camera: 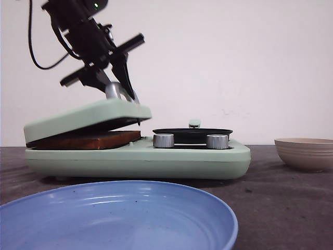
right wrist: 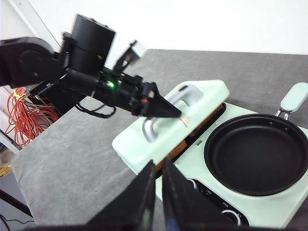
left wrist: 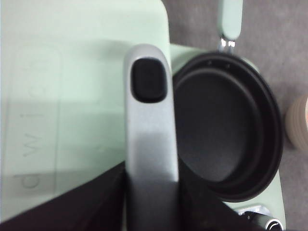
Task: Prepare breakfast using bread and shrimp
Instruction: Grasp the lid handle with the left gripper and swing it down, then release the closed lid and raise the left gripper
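Blue plate [camera: 117,216] nearest, green breakfast maker [camera: 138,156] behind it.
Left pincer [camera: 120,89] grips the silver handle [camera: 115,91] of the half-raised lid [camera: 86,117]; toasted bread [camera: 86,139] lies just beneath it, black pan [camera: 192,133] beside; right pincer [right wrist: 159,192] hangs closed, empty.

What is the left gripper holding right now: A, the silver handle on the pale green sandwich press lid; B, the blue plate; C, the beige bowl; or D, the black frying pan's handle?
A. The left gripper sits around the silver handle of the pale green press lid, which is propped partly open over the toasted bread.
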Controlling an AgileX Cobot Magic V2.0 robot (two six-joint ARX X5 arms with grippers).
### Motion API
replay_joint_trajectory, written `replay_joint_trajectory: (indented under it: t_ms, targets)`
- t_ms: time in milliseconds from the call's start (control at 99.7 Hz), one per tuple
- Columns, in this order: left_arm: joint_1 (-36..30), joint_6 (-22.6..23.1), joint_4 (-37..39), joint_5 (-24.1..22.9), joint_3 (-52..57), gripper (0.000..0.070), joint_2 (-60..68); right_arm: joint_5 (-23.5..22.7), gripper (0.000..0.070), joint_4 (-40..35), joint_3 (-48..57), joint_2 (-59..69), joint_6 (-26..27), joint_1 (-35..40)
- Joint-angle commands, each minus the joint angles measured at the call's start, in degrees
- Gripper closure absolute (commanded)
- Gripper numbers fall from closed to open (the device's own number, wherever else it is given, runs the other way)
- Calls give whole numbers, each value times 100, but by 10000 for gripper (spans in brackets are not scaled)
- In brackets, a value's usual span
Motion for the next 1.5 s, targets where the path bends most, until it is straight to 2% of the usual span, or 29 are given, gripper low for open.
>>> replay_joint_trajectory:
  t_ms: [0,50,201,281,672,842,963,1103,1203,1273,1354,1494]
  targets:
    - [105,546,-116,-177,50,668,286,-42,688,66,35,7,68,26]
    - [87,549,-160,-179,50,639,308,-42,688,61,35,-17,66,26]
    - [87,544,-153,-175,50,374,326,-48,688,70,35,-76,63,24]
    - [90,546,-199,-173,77,299,308,-48,688,72,35,-85,63,26]
    - [90,546,-46,-199,229,300,-625,-42,688,24,35,-85,63,24]
    - [90,549,-151,-201,229,332,-1388,52,688,-17,35,-85,85,24]
    - [87,551,-535,-234,229,526,-2015,492,688,-219,35,-83,243,20]
    - [24,765,-981,-223,229,700,-2806,1176,688,-627,35,-81,398,20]
    - [-74,1108,-1207,-223,229,700,-3394,1781,688,-935,35,-66,435,-13]
    - [-116,1300,-1379,-223,227,700,-3805,2107,688,-1056,35,-28,660,-116]
    - [-153,1370,-1635,-223,227,700,-4229,2343,688,-1123,35,28,848,-367]
    - [-186,1388,-2033,-225,227,700,-4865,2566,688,-1187,35,256,837,-1191]
